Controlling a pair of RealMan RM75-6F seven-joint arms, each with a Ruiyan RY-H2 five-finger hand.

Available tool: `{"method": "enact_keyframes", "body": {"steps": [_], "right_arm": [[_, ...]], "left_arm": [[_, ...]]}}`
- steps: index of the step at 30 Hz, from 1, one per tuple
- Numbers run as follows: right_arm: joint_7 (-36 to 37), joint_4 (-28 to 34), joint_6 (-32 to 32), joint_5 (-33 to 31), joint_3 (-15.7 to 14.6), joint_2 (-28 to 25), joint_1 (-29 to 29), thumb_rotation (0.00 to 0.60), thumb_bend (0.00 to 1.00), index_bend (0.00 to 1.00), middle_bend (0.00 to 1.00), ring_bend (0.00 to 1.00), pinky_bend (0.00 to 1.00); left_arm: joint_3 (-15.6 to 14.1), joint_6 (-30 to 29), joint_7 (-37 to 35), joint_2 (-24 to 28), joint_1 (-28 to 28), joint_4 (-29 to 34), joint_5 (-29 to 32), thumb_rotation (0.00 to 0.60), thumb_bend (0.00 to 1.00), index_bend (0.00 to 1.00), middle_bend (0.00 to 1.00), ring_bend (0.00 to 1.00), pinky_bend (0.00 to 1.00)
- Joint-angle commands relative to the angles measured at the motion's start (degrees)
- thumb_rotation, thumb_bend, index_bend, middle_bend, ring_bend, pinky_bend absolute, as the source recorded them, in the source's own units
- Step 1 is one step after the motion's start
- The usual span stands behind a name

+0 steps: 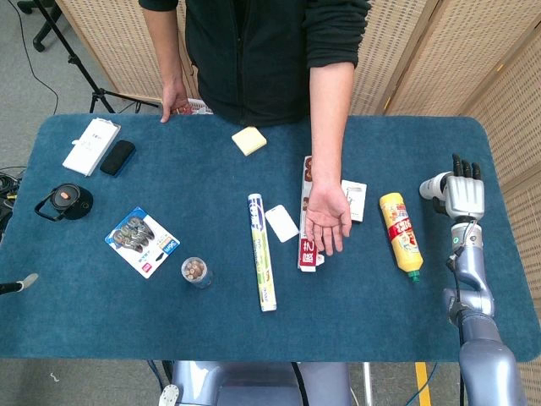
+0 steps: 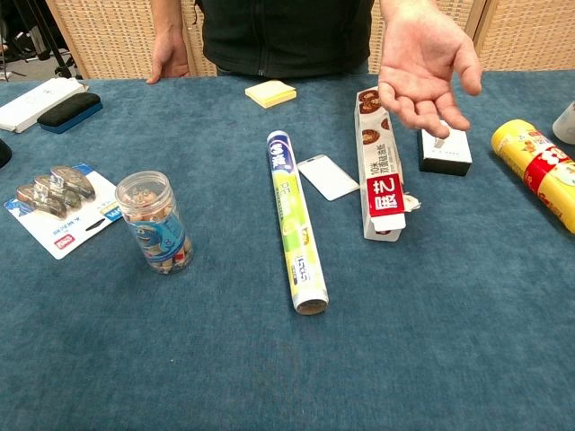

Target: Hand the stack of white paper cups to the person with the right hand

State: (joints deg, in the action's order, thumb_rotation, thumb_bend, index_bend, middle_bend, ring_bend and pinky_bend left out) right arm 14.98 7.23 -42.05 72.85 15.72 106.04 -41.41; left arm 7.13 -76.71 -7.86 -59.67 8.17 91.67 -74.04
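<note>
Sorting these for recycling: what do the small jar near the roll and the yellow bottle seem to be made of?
The small jar looks like clear glossy plastic, possibly glass: its contents show through the wall and the rim catches light. The yellow bottle seems to be opaque, smooth plastic with a printed red and white label; its slight sheen suggests a squeeze bottle, though that is a guess.

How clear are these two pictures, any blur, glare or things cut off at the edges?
Head view: even, soft light, sharp, no glare; the right hand covers much of the stack of white paper cups. Chest view: sharp too, faint shadows; the cups and the yellow bottle are cropped by the right edge.
</note>
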Motion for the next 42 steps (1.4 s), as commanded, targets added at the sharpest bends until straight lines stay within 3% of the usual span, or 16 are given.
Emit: {"method": "enact_keyframes", "body": {"steps": [1,15,19,21,23,25,33,42], "right_arm": [[1.29,0.62,-2.27,0.99,-0.89,-0.82,1.09,0.6,0.8,0.67,0.0,0.0,0.03],[4.65,4.53,-15.24,1.75,-1.22,-8.57,7.55,0.6,0.82,0.68,0.0,0.0,0.03],[5.46,8.81,-23.47,2.31,-1.21,-12.97,10.82,0.6,0.83,0.68,0.0,0.0,0.03],[6.05,15.45,-31.93,3.88,-1.91,-16.9,14.03,0.6,0.83,0.68,0.0,0.0,0.03],[4.53,20.68,-35.9,5.17,-2.64,-19.7,15.6,0.6,0.84,0.68,0.0,0.0,0.03],[1.75,29.82,-40.19,6.65,-3.27,-24.01,17.35,0.6,0.85,0.68,0.0,0.0,0.03],[-12.17,62.96,-45.62,9.67,-2.47,-37.71,19.21,0.6,0.85,0.68,0.0,0.0,0.03],[-18.27,74.38,-47.08,13.58,-0.43,-39.85,16.48,0.6,0.85,0.68,0.02,0.0,0.03]], "left_arm": [[-0.09,0.02,-0.14,0.04,0.01,0.07,-0.26,0.6,0.0,0.0,0.0,0.0,0.03],[-0.64,-0.79,-3.1,1.07,-0.51,0.14,-2.48,0.6,0.0,0.0,0.0,0.0,0.03],[-0.85,-0.96,-3.71,1.41,-0.65,0.02,-3.07,0.6,0.0,0.0,0.0,0.0,0.03],[-0.82,-1.39,-4.29,1.75,-0.72,0.16,-3.61,0.6,0.0,0.0,0.0,0.0,0.03],[-0.79,-1.61,-4.63,1.98,-0.74,0.25,-3.92,0.6,0.0,0.0,0.0,0.0,0.03],[-0.92,-1.66,-5.16,2.35,-0.76,0.42,-4.41,0.6,0.0,0.0,0.0,0.0,0.03],[-1.85,-1.48,-8.1,4.17,-0.92,1.19,-6.47,0.6,0.0,0.0,0.0,0.0,0.03],[-1.69,-1.85,-9.05,4.47,-1.06,0.77,-6.19,0.6,0.0,0.0,0.0,0.0,0.03]]}}
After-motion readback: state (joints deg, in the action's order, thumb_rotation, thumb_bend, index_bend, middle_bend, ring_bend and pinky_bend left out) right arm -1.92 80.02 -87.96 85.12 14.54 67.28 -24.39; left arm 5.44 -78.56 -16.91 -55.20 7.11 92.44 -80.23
